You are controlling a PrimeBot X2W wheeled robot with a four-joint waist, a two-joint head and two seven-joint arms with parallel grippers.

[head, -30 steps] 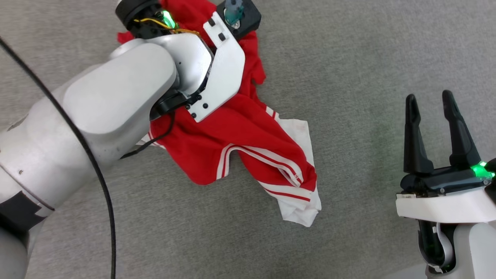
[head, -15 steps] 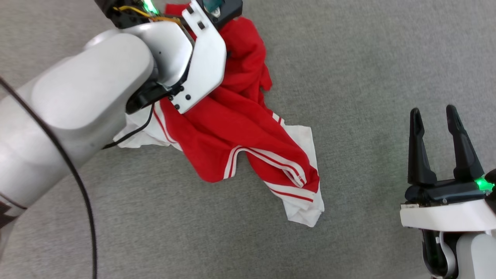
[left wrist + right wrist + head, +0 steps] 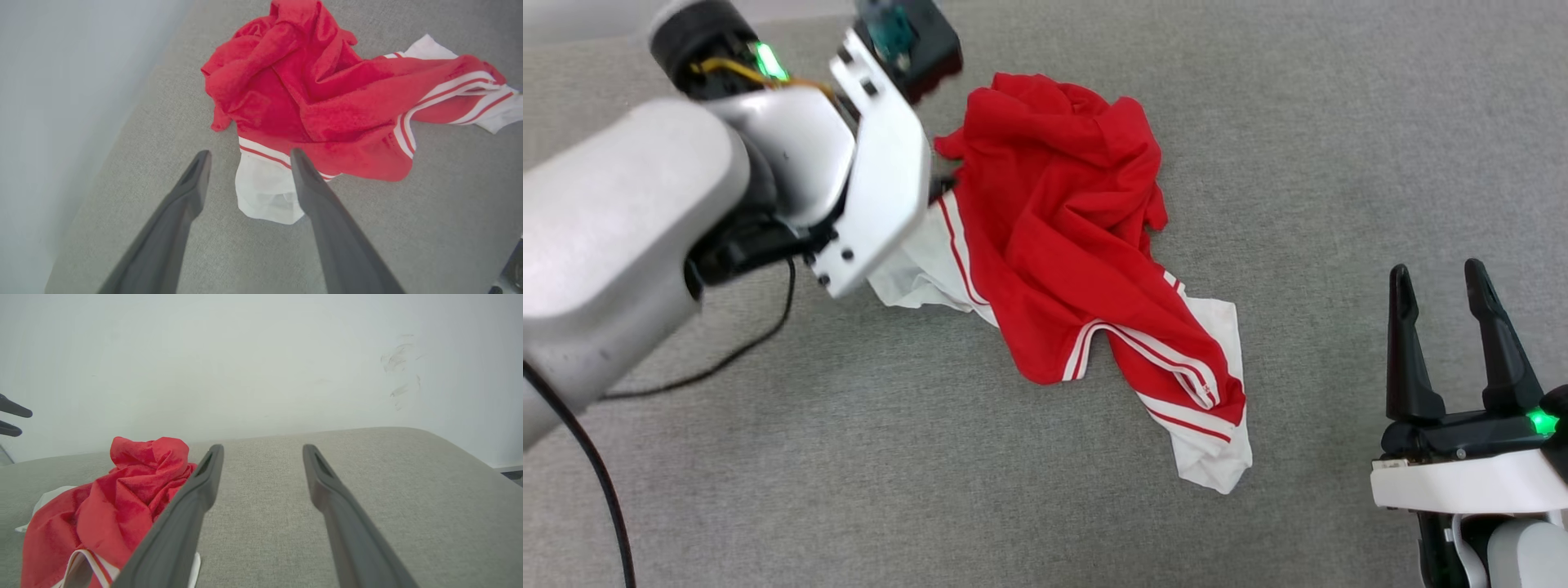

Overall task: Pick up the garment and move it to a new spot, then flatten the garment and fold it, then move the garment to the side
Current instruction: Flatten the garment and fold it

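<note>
On the grey cushion, the shirt lies in a crumpled heap. One white sleeve sits just beyond the fingertips of the left gripper, whose fingers stand wide apart and hold nothing. The right gripper hovers well to the side, also spread and empty. The move to a new spot looks done, so flattening comes next. To do it well, I judge each gripper should pinch a single layer at opposite ends, this sleeve and the far sleeve. They should then draw apart low over the cushion so the bunched red middle opens without dragging. No letters, number or brand tag can be read; the folds hide any print.
</note>
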